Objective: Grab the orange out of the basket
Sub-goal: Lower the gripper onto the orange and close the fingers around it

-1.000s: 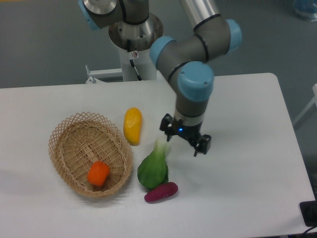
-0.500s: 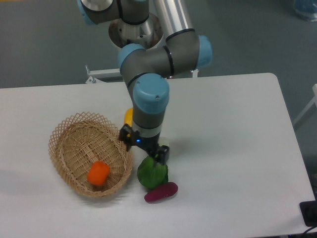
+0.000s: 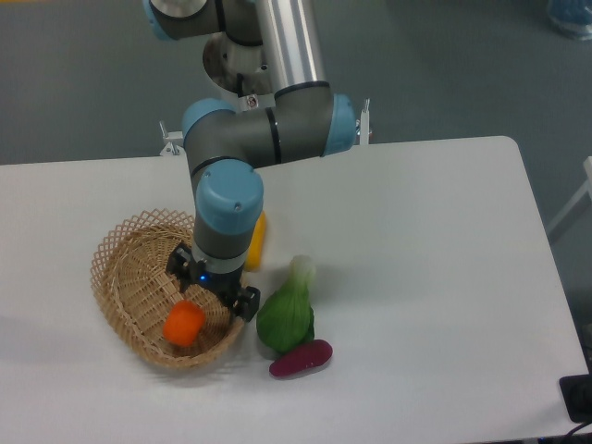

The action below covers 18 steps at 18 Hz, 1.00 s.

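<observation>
Fingers spread apart, the gripper is hanging over the basket, just above and right of the orange, holding nothing. The orange is lying inside the basket near its front wall.

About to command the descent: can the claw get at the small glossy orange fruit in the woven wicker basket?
Probably yes: the claw hangs open above the orange fruit, nothing covering it inside the basket.
</observation>
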Each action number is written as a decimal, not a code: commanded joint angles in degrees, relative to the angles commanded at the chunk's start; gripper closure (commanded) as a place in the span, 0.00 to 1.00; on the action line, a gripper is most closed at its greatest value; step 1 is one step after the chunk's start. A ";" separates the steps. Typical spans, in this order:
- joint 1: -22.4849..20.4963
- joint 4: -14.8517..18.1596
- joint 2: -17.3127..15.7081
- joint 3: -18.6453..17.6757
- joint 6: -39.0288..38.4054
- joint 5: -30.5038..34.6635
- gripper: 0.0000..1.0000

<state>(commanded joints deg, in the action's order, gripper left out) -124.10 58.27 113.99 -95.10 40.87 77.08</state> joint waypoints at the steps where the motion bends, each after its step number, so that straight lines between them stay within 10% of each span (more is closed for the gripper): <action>1: 0.00 0.00 0.17 0.00 -0.17 0.00 0.00; 15: 2.81 -5.01 5.97 0.17 -4.92 1.58 0.01; 18: 3.25 -4.40 6.50 0.88 -5.19 2.29 0.57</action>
<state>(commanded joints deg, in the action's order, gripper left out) -120.85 53.88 120.50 -94.22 35.68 79.37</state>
